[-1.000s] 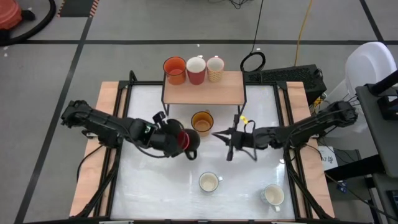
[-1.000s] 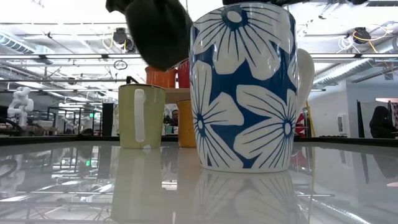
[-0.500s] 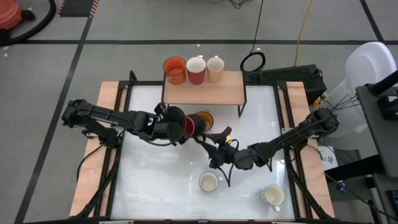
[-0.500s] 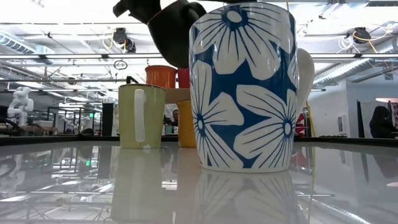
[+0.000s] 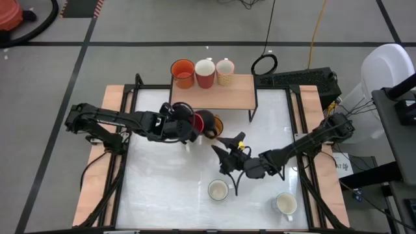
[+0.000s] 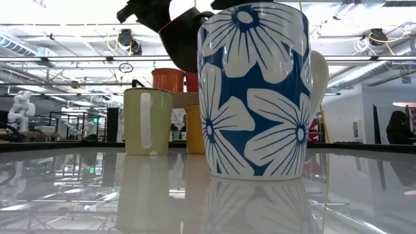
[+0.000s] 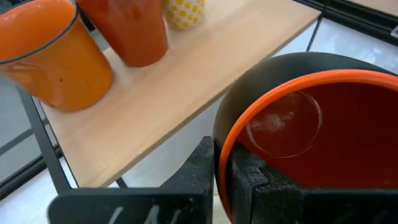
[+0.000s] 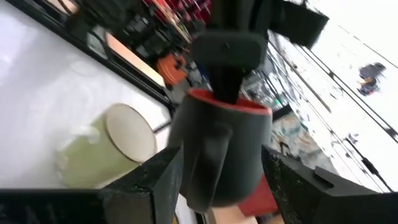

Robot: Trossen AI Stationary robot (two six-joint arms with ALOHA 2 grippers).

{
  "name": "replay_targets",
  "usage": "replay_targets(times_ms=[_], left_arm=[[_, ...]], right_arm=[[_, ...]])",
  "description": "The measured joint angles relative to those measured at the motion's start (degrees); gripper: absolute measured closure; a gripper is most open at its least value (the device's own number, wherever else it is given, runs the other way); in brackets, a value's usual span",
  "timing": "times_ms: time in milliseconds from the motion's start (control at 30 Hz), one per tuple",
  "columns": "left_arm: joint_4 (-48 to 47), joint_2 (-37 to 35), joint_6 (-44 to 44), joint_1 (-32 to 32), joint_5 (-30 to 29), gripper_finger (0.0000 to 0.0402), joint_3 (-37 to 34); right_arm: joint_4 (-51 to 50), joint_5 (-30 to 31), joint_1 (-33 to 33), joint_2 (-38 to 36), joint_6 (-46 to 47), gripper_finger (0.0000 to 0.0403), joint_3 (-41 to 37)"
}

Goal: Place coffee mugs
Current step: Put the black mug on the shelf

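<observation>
A black mug with an orange-red inside [image 5: 207, 123] hangs above the table's middle, just near of the wooden shelf [image 5: 214, 96], with my left gripper [image 5: 190, 125] shut on it. My right gripper [image 5: 223, 155] stands open just to the mug's right; in its wrist view its fingers [image 8: 155, 177] flank the mug [image 8: 221, 149] without touching. An amber mug [image 5: 216, 121] stands on the table, mostly hidden beneath the black one. An orange [image 5: 182, 73], a red [image 5: 205, 71] and a yellow-dotted mug [image 5: 225, 70] stand on the shelf's far edge. My left gripper pinches the black mug's rim [image 7: 221, 155], one finger [image 7: 255, 183] inside the mug and one [image 7: 202, 168] outside on the wall. The fingers come from the table's left, slanting down. The mug is lifted clear and tipped, its mouth turned toward my left arm.
A pale green mug [image 5: 218, 190] stands on the white table top by the amber mug, and a blue-flowered white mug [image 5: 285, 204] near the table's near edge. In the low view the flowered mug [image 6: 257, 91] fills the front. The shelf's black legs [image 5: 253, 112] stand close to both grippers.
My left gripper has carried the black mug toward the far edge, up to the shelf, rolling it as it went. My right gripper has swung toward the near edge and left, turned about, and opened.
</observation>
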Motion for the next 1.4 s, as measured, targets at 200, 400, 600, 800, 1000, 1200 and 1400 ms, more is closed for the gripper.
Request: replay_targets(times_ms=[200,400,600,800,1000,1200,1400], left_arm=[[2.5,0.0,-0.5,1.1,-0.2,0.0384,0.0],[3.7,0.0,-0.2,1.3,-0.2,0.0384,0.0],[4.6,0.0,-0.2,1.3,-0.1,0.0383,0.0],[4.6,0.0,-0.5,1.3,0.0,0.037,0.0],[4.7,0.0,-0.5,1.3,0.1,0.0368,0.0],[4.6,0.0,-0.5,1.3,1.5,0.0366,0.0],[4.7,0.0,-0.2,1.3,1.5,0.0365,0.0]], right_arm=[[-0.9,3.4,-2.4,0.0,5.3,0.0206,0.0],[-3.2,4.1,-4.1,0.0,11.0,0.0206,0.0],[-3.4,3.5,-5.5,0.0,14.7,0.0206,-0.7],[-3.5,2.5,-6.0,0.0,15.7,0.0218,-1.3],[-3.5,2.0,-6.0,0.0,15.7,0.0282,-1.3],[-3.5,-0.6,-6.0,0.0,16.4,0.0338,-1.3],[-3.5,-0.6,-6.0,0.0,16.5,0.0339,-1.3]])
